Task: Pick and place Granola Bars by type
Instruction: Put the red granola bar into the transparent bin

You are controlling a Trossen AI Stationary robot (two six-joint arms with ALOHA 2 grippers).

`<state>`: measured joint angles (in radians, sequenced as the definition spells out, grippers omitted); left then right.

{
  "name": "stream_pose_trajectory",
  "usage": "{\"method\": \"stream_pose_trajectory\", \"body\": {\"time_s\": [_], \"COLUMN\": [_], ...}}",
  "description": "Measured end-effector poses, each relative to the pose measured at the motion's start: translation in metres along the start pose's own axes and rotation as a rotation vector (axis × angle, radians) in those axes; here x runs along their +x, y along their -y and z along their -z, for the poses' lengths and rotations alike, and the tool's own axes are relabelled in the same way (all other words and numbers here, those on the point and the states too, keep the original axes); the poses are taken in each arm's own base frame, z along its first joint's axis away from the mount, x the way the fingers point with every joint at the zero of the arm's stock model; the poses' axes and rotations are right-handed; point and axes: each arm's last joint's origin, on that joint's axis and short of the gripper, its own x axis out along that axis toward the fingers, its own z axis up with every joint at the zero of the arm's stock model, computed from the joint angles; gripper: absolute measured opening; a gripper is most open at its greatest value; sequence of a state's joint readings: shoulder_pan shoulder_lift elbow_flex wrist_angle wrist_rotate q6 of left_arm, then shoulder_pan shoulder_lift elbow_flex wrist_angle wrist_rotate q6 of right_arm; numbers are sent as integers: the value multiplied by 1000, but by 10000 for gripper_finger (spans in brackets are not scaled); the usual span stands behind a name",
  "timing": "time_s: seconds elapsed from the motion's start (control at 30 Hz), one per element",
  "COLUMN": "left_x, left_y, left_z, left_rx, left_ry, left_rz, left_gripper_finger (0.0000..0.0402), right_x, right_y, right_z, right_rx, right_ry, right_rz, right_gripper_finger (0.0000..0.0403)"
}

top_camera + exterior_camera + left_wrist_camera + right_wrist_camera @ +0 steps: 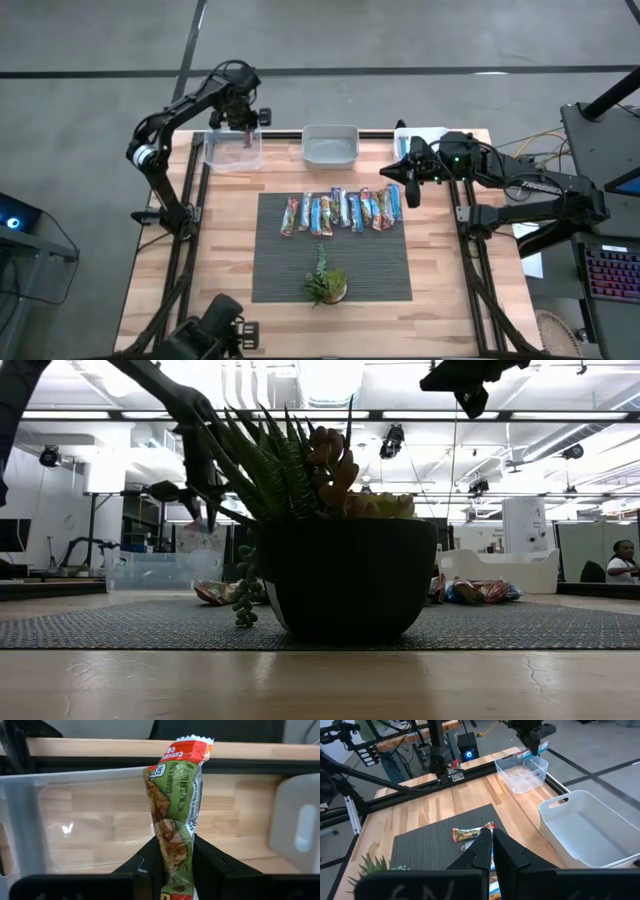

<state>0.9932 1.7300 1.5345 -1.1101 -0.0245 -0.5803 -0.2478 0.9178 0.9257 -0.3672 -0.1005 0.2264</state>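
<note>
High view, left end effector [245,126] pinching 1 granola bar [175,815], right end effector [411,187] pressed together

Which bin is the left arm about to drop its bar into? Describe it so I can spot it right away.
Look at the table's far edge, where three bins sit. It is the clear plastic bin at the far-left corner, under the left gripper holding a granola bar. Its neighbour, a white bin, is opaque.

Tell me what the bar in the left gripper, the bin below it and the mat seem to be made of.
Granola bar: glossy printed film wrapper, judging by its crimped end and sheen.
Clear bin: see-through plastic, probably rigid; the table's wood grain shows through it.
Mat: dark and matte, with a ribbed, woven look; fibre or vinyl, hard to say.
</note>
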Motion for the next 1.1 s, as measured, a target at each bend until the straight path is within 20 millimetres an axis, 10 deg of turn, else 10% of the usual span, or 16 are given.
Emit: {"method": "stream_pose_trajectory", "body": {"time_s": [1.1], "left_x": [59], "left_y": [0], "left_z": [4], "left_rx": [16], "left_ry": [-139], "left_rz": [-116], "left_gripper_finger": [67], "right_x": [0], "right_y": [1], "right_z": [1], "right_rx": [-1], "right_ry": [3], "right_rz": [26], "right_gripper_finger": [8]}}
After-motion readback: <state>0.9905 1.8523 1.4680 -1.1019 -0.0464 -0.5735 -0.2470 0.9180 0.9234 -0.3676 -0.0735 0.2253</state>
